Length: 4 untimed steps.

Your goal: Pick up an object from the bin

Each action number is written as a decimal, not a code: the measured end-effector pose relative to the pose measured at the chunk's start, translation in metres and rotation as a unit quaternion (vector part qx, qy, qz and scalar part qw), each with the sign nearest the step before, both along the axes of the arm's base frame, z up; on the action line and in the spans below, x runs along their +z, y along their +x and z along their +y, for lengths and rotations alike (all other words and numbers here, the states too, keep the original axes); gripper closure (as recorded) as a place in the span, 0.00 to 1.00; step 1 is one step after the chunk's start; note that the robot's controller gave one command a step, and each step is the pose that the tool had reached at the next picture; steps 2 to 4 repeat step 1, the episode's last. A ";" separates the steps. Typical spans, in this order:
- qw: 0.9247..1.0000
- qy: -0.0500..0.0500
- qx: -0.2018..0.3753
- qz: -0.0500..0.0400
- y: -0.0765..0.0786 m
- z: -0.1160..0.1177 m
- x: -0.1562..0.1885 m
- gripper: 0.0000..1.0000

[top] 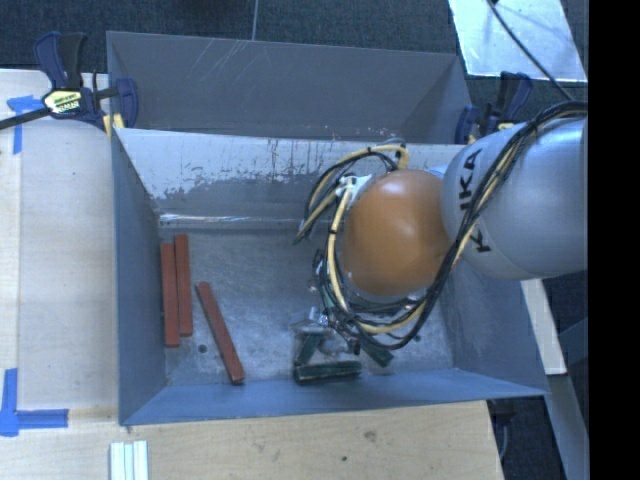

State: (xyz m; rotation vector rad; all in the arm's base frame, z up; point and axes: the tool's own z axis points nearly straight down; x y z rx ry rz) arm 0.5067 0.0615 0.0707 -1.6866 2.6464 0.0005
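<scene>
My gripper (320,338) is low in the bin near the front wall, just below the arm's wrist. Directly beneath it a dark, greenish-black flat bar (328,371) lies along the foot of the front wall. The gripper is right over that bar, and whether they touch cannot be made out. A reddish-brown stick (220,333) lies slanted on the floor to the left of the gripper, well apart from it.
Two more reddish-brown sticks (176,288) lie side by side, upright in the view, by the bin's left wall. The arm's orange cover and looped cables hide the floor at centre right. Bare floor shows between the sticks and the gripper.
</scene>
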 end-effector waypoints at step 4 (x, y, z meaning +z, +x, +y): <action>0.999 0.000 0.038 0.000 0.002 0.006 0.145 1.00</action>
